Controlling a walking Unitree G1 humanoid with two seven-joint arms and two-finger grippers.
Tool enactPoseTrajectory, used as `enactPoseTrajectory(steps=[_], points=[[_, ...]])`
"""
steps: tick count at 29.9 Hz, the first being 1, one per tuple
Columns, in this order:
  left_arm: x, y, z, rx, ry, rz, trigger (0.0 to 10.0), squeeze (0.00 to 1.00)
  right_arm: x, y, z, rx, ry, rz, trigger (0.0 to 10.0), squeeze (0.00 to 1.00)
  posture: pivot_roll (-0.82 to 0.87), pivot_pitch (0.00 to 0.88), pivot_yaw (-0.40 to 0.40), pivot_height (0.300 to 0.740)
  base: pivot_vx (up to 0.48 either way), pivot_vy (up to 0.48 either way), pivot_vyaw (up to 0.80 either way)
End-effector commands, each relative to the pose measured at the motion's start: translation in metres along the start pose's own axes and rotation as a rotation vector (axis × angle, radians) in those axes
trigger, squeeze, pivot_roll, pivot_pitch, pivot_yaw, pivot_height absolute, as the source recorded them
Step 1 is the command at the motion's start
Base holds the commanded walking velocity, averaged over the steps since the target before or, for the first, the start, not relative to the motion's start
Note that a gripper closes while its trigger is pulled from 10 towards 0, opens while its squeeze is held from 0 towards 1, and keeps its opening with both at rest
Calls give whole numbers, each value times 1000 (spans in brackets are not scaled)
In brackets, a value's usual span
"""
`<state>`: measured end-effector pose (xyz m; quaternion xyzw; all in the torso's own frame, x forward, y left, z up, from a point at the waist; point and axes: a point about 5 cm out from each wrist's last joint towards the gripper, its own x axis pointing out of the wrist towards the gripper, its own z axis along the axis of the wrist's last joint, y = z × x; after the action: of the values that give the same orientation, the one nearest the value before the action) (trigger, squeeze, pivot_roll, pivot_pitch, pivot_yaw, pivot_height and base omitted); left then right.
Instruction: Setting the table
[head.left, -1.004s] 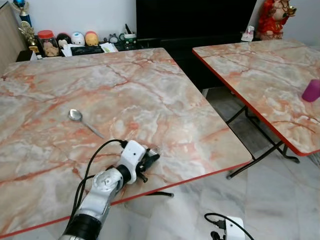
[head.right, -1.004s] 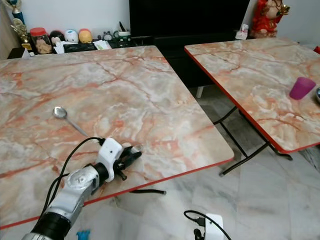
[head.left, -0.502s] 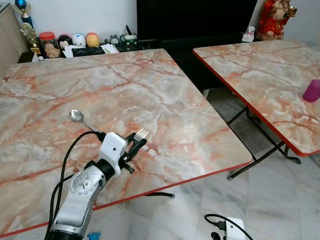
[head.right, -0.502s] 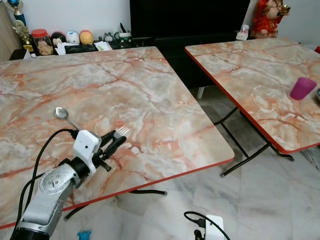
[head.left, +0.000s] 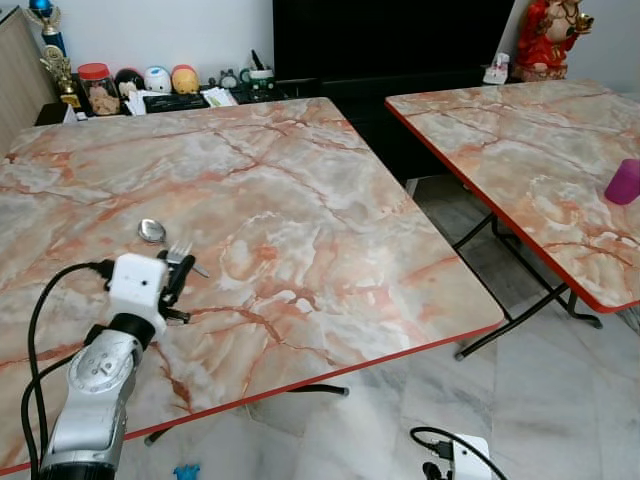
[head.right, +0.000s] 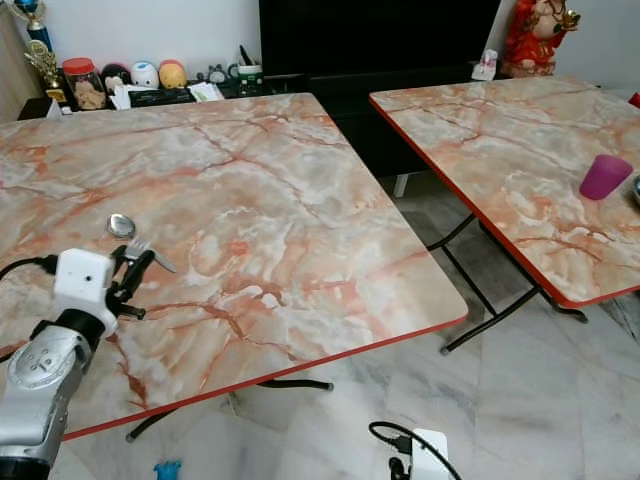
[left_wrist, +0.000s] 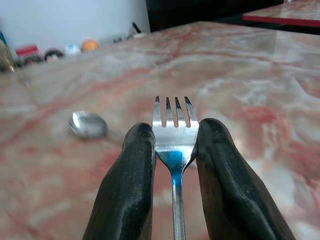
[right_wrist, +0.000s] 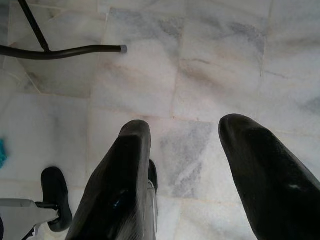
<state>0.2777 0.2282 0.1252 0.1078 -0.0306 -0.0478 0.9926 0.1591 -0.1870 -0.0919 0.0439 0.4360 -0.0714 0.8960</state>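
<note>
Beside the spoon (head.left: 151, 231) the left gripper (left_wrist: 174, 137) pinches a fork (left_wrist: 173, 129) at its neck; light, stiff and slippery, it could twist.

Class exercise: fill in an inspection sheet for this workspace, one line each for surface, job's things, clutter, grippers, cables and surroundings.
Surface: marble-look table with a red edge; a second table stands to its right.
Job's things: fork held with its tines pointing forward; spoon lying on the table just ahead of it.
Clutter: purple cup on the second table.
Grippers: left gripper shut on the fork, over the table near the spoon; right gripper open, hanging idle over the floor.
Cables: black cable along the left arm; another cable on the right gripper.
Surroundings: shelf with jars and trophies; red figurine; tiled floor.
</note>
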Motion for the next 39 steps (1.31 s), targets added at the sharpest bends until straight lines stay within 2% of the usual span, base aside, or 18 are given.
enactPoseTrajectory(steps=[1,11,25,31,39], points=[[-2,-5,6,-10,-29,-4,10000,0,0,-4,1,9,-8,-14,10000,0,111,0,-74,740,0,0,0],[0,-9,7,-21,-37,3,10000,0,0,-5,2,-2,-8,-16,10000,0,106,0,-76,740,0,0,0],[6,-18,12,-41,-57,-10,10000,0,0,-5,1,-8,-9,-14,10000,0,105,0,-78,740,0,-309,0],[10,-27,10,-52,-48,-31,10000,0,-1,-4,1,-10,-21,-11,10000,0,99,0,-74,740,0,-341,629],[13,-29,10,-53,-49,-31,10000,0,-1,-3,-1,-2,-12,-9,10000,0,101,0,-70,740,0,-334,0]])
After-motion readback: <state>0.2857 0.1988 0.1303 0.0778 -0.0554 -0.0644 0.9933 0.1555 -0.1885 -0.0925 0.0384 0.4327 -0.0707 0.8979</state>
